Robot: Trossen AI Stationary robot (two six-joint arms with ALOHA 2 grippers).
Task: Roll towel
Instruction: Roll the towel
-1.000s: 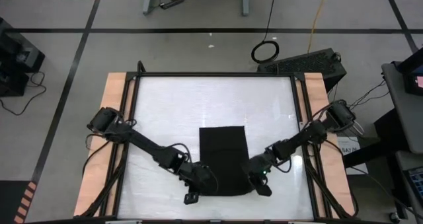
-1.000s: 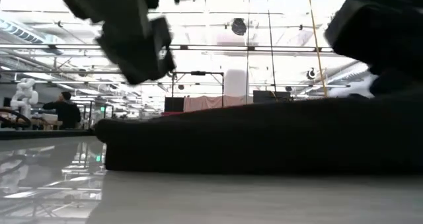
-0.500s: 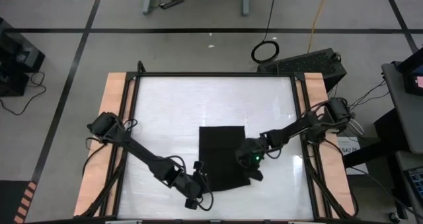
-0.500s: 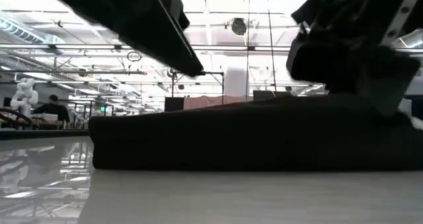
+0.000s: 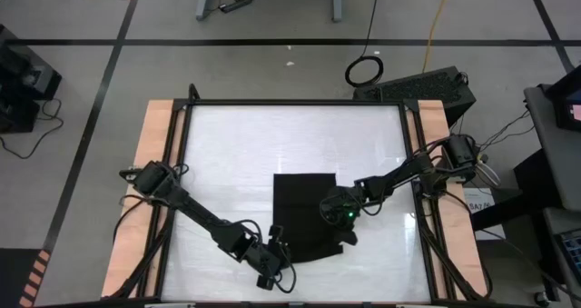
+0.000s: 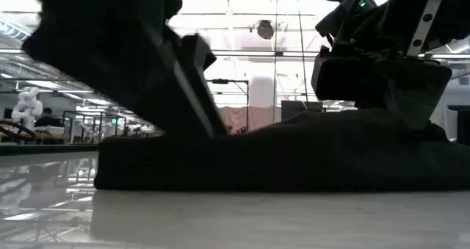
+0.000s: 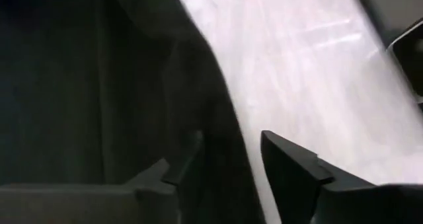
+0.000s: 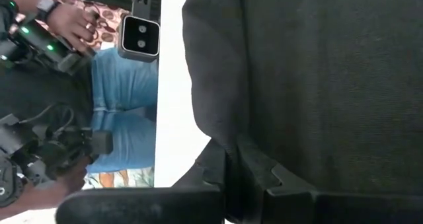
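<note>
The black towel (image 5: pixel 305 213) lies just below the middle of the white surface (image 5: pixel 236 154). The right hand (image 5: pixel 347 236) pinches its 4 o'clock corner, folded inward. The left hand (image 5: pixel 275 234), fingers spread, straddles its 8 o'clock edge.

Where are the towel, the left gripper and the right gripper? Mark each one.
towel (image 5: pixel 304 199), high view, flat far part.
left gripper (image 5: pixel 275 243), high view, fingertip end.
right gripper (image 5: pixel 348 238), high view, tip on the towel's edge.

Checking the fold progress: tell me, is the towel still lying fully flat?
No: the right end effector has lifted and folded the towel's near corner.
</note>
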